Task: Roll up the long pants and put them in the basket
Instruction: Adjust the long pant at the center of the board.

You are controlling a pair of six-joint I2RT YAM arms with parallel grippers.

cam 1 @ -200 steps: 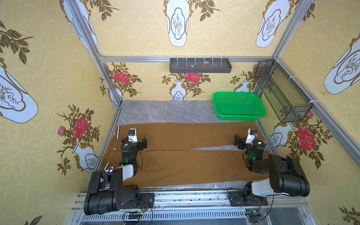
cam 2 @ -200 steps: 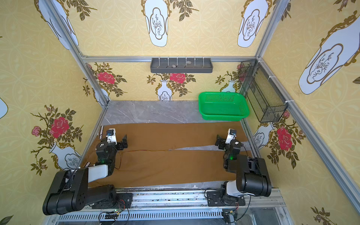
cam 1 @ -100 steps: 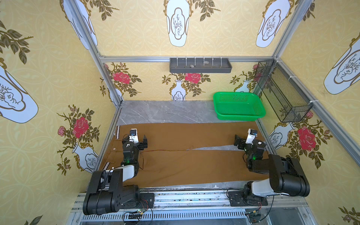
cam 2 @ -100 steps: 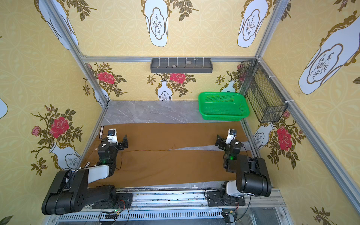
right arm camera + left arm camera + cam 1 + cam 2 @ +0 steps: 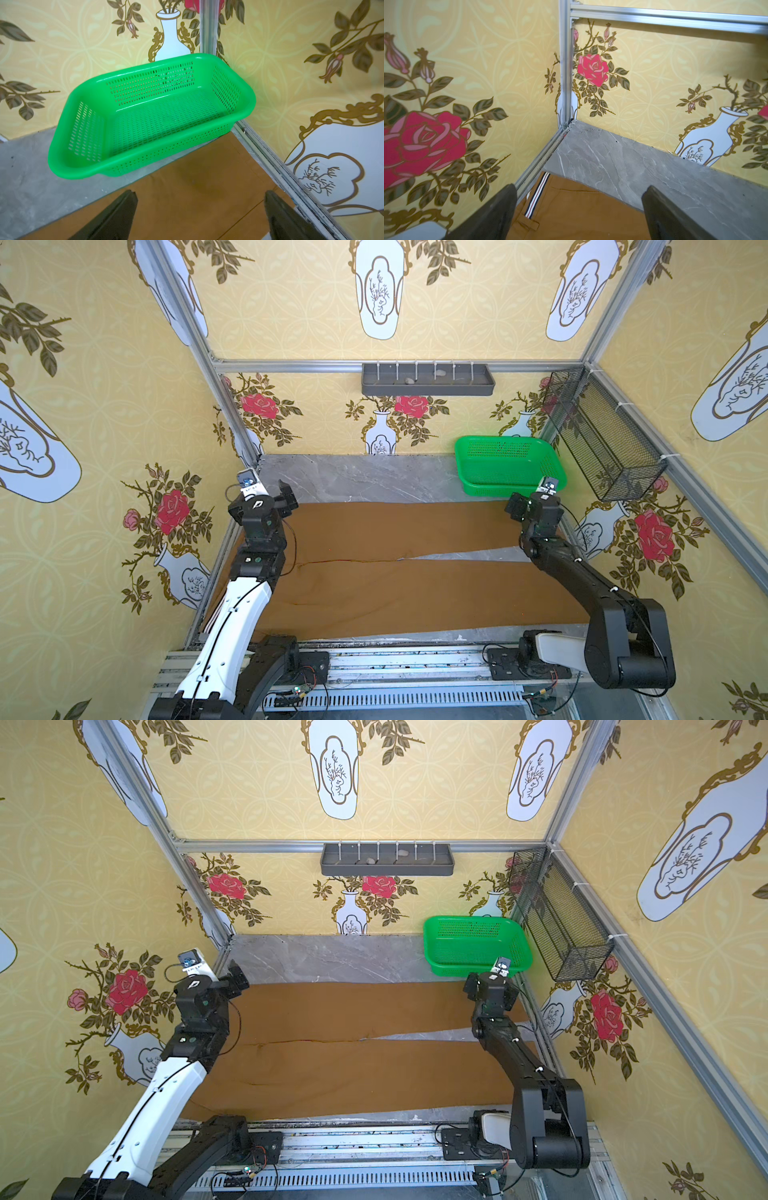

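Note:
The long pants (image 5: 395,572) (image 5: 353,1052) lie flat across the grey table, ochre-brown, with the waist at the left and both legs running right. My left gripper (image 5: 274,495) (image 5: 226,979) hovers open over the far left corner of the waist. In the left wrist view the striped waistband (image 5: 536,197) and a belt loop show between the spread fingers of the left gripper (image 5: 581,188). My right gripper (image 5: 525,506) (image 5: 478,986) (image 5: 200,192) hangs open over the far leg's end, with brown cloth (image 5: 187,197) and bare table below it. Neither holds anything.
A green perforated basket (image 5: 509,464) (image 5: 145,116) sits at the back right, just beyond the right gripper. A black wire basket (image 5: 602,435) hangs on the right wall and a grey shelf tray (image 5: 428,379) on the back wall. Bare marble table (image 5: 365,477) lies behind the pants.
Both grippers have risen and moved toward the far edge of the pants, still open. The pants lie as before.

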